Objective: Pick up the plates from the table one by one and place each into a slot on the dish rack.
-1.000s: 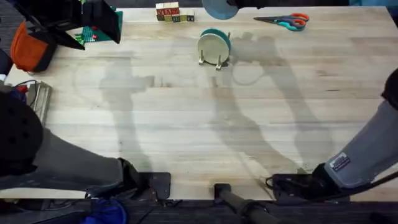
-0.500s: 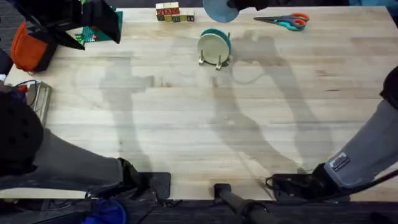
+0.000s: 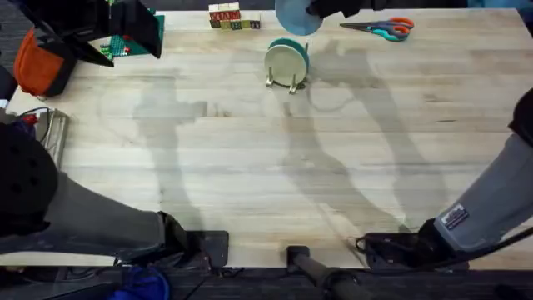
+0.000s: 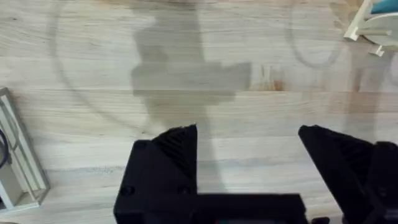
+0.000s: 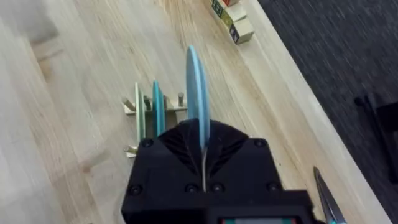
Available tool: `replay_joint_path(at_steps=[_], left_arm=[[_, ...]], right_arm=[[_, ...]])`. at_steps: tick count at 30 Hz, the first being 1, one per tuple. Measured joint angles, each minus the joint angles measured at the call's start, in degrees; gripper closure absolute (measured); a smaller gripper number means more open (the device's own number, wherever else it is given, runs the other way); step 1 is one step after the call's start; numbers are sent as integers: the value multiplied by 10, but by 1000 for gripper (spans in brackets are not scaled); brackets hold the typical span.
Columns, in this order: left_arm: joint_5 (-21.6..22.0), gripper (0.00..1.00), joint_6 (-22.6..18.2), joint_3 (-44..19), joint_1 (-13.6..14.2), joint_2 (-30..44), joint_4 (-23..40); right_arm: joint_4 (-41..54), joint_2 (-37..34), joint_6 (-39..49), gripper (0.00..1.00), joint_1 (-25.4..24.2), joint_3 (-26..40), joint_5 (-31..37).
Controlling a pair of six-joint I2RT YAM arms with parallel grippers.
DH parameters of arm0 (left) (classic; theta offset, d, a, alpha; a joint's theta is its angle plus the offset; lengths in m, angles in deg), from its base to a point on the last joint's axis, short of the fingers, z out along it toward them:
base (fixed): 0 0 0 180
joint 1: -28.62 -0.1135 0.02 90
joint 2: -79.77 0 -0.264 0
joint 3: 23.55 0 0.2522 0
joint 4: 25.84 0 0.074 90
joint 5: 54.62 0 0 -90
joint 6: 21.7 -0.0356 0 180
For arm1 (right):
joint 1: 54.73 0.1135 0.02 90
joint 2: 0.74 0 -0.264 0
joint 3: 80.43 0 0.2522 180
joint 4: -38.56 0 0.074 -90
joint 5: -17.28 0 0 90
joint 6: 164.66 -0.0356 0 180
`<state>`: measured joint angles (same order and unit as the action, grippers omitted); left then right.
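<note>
right pincer (image 5: 204, 163): clamped tight on the rim of a light blue plate (image 5: 196, 93), plate held edge-on and upright. Overhead shows it up at the far edge of the bench (image 3: 250, 167), just past the dish rack.
light blue plate, overhead: round face visible (image 3: 293, 15), dark pincer (image 3: 321, 10) gripping its right side. Wrist cam gives only the thin edge, so face from one view, tilt from the other.
dish rack (image 3: 286, 79): near the middle of the far edge, already carrying a cream plate (image 3: 281, 62) and a teal plate (image 3: 296, 52) standing in slots. Right wrist cam shows both edge-on, cream (image 5: 140, 119) and teal (image 5: 158, 111), side by side between pegs, blue one hanging above and apart.
left pincer (image 4: 249, 155): fingers spread wide apart, nothing between, bare bench under it. Rack corner peeking in at that frame's edge (image 4: 367, 28).
far edge extras: scissors (image 3: 381, 28) toward the right corner, lettered blocks (image 3: 231, 17) left of the rack, green pegboard (image 3: 125, 42) toward the left corner.
</note>
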<state>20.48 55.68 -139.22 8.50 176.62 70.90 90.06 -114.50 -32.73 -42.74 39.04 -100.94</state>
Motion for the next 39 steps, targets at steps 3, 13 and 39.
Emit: replay_joint_path(at_steps=[3,13,39], left_arm=[[0,7,0,0,0,0,0],[0,8,0,0,0,0,0],[0,7,0,0,0,0,0]], right_arm=[[0,-6,0,972,0,0,0],[0,-33,-2,972,2,0,4],[9,-64,-2,972,4,0,5]])
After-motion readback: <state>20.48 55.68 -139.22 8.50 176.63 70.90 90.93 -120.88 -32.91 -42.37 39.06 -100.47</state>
